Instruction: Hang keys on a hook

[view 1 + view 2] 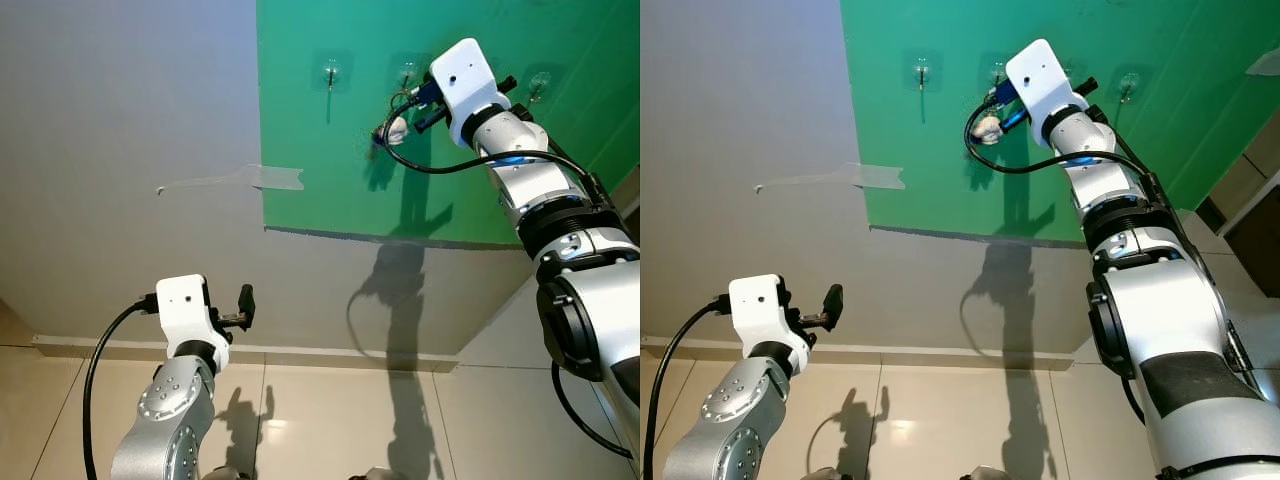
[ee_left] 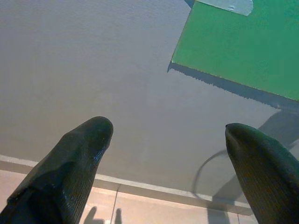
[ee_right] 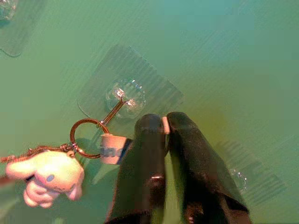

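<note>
Up against the green sheet [image 1: 340,150] on the wall, the right arm is stretched high and nearly straight, its right gripper [image 1: 400,115] pressed close to the second from the left of four clear stick-on hooks. Just beside the fingers, below that hook [image 1: 407,72], dangles a small pale plush charm [image 1: 395,128]. Well below the sheet, the left arm is bent upward at the elbow with the left gripper [image 1: 243,305] raised in front of the bare grey wall [image 1: 120,120], touching nothing.

From the left wrist, the two black fingers [image 2: 70,168] stand wide apart with only wall and the sheet's lower corner between them.

From the right wrist, the fingers are squeezed together on a small pinkish tab of the keys [image 3: 106,147]. The key ring [image 3: 85,137] sits just beside the fingers and is linked by a thin wire to the clear hook on the sheet, with the charm hanging off the ring on a short chain.
</note>
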